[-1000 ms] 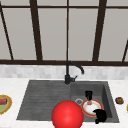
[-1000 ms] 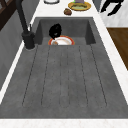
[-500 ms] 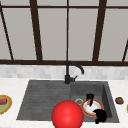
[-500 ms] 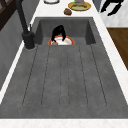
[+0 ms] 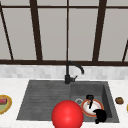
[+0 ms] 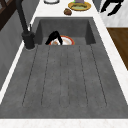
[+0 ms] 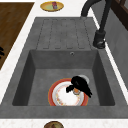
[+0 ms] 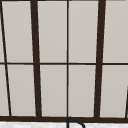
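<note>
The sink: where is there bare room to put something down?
The ribbed drainboard, between the faucet and the counter's front edge, is bare. The basin is crowded: a red-rimmed plate covers its floor, and a hand rests on it. Bare basin floor remains beside the drainboard wall.

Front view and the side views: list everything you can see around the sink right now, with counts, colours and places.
sink: one, dark grey, set in the white counter, drainboard at the left, basin at the right
faucet: one, black, behind the sink at the middle
window: one, dark frame, pale panes, above the faucet
red-rimmed plate: one, white centre, flat in the basin
red ball: one, at the front edge of the sink
yellow-rimmed plates: two, one on the left counter, one on the right counter
brown lump: one, on the counter right of the basin
left hand: black, in the basin, on the red-rimmed plate
right hand: black, fingers spread, in the air off the counter's front right
</note>
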Controlling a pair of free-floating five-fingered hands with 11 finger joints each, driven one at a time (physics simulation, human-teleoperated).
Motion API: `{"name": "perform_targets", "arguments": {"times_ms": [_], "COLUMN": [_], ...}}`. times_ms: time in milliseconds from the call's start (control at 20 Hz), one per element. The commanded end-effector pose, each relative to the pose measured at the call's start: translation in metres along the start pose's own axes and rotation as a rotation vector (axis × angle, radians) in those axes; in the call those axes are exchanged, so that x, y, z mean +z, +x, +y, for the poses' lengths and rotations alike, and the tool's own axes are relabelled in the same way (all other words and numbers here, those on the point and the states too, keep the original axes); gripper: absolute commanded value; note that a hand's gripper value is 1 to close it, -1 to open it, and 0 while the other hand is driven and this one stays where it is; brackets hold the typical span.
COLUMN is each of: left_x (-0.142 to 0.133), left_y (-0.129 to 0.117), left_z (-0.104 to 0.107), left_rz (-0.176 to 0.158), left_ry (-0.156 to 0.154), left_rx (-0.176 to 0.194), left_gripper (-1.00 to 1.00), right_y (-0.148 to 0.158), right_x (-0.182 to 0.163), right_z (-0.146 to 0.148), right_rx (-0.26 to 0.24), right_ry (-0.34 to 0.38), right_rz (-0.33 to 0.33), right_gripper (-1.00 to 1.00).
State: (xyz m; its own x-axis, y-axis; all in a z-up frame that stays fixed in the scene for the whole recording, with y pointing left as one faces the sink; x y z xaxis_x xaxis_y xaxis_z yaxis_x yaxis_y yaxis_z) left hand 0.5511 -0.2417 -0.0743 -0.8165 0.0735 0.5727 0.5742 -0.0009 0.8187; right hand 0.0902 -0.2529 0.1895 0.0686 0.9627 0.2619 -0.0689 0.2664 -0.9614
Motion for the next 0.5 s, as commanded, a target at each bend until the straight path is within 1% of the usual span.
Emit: {"name": "perform_targets", "arguments": {"times_ms": [0,150,200,250,300,350,400,450], "left_x": [-0.009,-0.009,-0.004,-0.002,0.007,0.006,0.003,0.003], "left_y": [-0.022,-0.034,-0.031,-0.029,-0.026,-0.024,-0.025,-0.027], "left_z": [-0.017,-0.012,-0.017,-0.015,-0.013,-0.006,-0.002,-0.001], "left_rz": [0.035,0.039,0.034,0.028,0.005,0.006,0.005,-0.002], "left_ry": [0.03,0.008,-0.003,-0.007,-0.032,-0.028,-0.021,-0.017], "left_rx": [0.065,0.119,0.122,0.125,0.12,0.098,0.088,0.057], "left_gripper": [-1.0,-1.0,-1.0,1.0,1.0,1.0,1.0,1.0], "right_y": [0.0,0.0,0.0,0.0,0.0,0.0,0.0,0.0], "right_x": [0.0,0.0,0.0,0.0,0.0,0.0,0.0,0.0], "right_z": [0.0,0.0,0.0,0.0,0.0,0.0,0.0,0.0], "right_rx": [0.0,0.0,0.0,0.0,0.0,0.0,0.0,0.0], "right_ry": [0.0,0.0,0.0,0.0,0.0,0.0,0.0,0.0], "right_rz": [0.0,0.0,0.0,0.0,0.0,0.0,0.0,0.0], "right_gripper": [0.0,0.0,0.0,0.0,0.0,0.0,0.0,0.0]}}
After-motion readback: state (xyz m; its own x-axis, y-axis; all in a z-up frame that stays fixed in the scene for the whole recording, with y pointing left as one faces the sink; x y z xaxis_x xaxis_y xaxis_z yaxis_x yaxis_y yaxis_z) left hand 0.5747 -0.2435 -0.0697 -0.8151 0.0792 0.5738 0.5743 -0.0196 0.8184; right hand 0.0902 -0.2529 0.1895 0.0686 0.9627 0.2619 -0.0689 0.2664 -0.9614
